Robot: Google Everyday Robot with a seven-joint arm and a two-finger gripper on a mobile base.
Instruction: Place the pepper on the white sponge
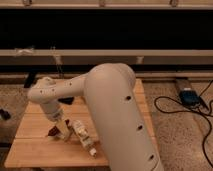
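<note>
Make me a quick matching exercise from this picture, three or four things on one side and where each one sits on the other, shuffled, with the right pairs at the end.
Things:
1. gripper
2. white bottle
3. blue box
4. wooden table

Places:
A. on the floor at the right, with black cables
B. low over the table's left part
C. under the arm, carrying the objects
D. lying on the table just right of the gripper

Pairs: 1-B, 2-D, 3-A, 4-C
</note>
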